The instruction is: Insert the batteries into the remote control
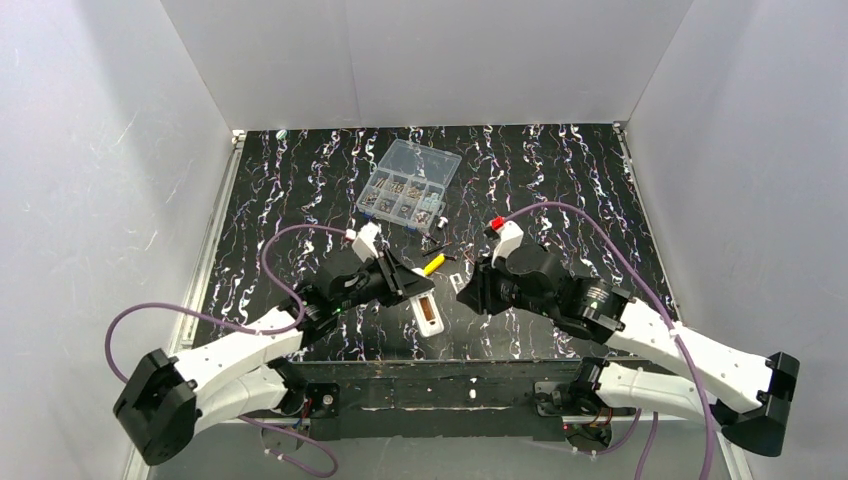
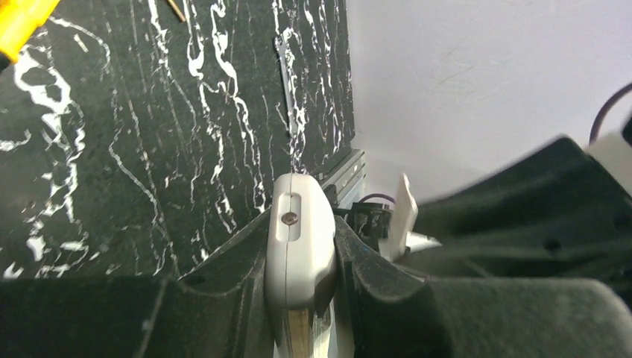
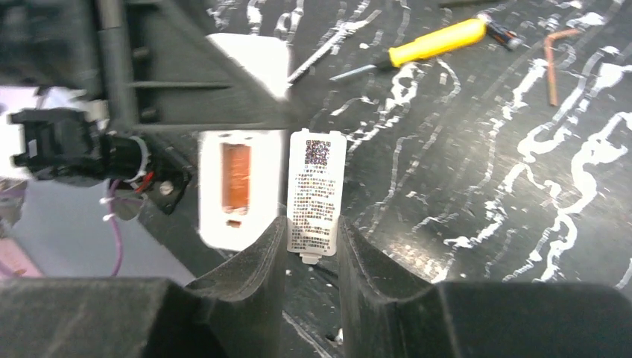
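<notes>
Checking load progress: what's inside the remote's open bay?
In the remote control the bay shows only an orange-brown recess; no battery discernible. The body beyond is partly covered by the left gripper, jaws clamped.

The table [image 1: 300,180] is black with white marble-like veins, the walls [image 1: 430,50] are plain pale grey, and the box [image 1: 409,187] is clear. The remote [image 1: 427,315] is white with an orange-brown patch, the cover [image 3: 317,190] is white with black print and a square code, and the screwdriver [image 1: 433,264] has a yellow handle. The arms [image 1: 240,355] are white and black with purple cables [image 1: 200,318], black fingers [image 3: 246,276] and a red cap [image 1: 495,226] on the right one.
</notes>
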You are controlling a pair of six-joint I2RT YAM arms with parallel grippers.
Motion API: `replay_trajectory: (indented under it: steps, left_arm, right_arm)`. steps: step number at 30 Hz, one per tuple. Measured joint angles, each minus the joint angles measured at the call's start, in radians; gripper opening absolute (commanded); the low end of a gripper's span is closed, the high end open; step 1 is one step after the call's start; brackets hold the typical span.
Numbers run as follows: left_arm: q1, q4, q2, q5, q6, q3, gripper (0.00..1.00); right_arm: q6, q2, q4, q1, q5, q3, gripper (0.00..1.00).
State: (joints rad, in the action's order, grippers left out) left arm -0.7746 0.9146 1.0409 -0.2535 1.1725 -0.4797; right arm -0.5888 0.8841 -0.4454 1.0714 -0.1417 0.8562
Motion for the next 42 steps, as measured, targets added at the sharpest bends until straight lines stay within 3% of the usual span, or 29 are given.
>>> replay_trajectory:
  steps: [5, 17, 22, 29, 37, 42]
  left_arm:
    - [0.0, -0.14, -0.145, 0.015, -0.034, 0.03, 0.0]
    - [0.0, -0.449, -0.42, 0.088, -0.124, 0.035, 0.0]
    - [0.006, -0.515, -0.473, 0.114, -0.141, 0.042, 0.0]
    - [0.01, -0.555, -0.474, 0.124, -0.142, 0.042, 0.0]
    - [0.019, -0.563, -0.472, 0.124, -0.141, 0.035, 0.0]
    - [0.022, -0.578, -0.473, 0.123, -0.147, 0.01, 0.0]
  right_arm:
    - [-0.008, 0.065, -0.027, -0.066, -0.042, -0.034, 0.3]
    - [0.057, 0.5, 0.03, -0.092, -0.069, -0.055, 0.31]
    - [0.071, 0.578, 0.065, -0.092, -0.069, -0.055, 0.51]
    - [0.08, 0.582, 0.082, -0.092, -0.069, -0.055, 0.66]
    - [0.229, 0.504, 0.07, -0.138, -0.055, 0.003, 0.63]
    - [0.475, 0.479, 0.16, -0.3, 0.148, 0.008, 0.63]
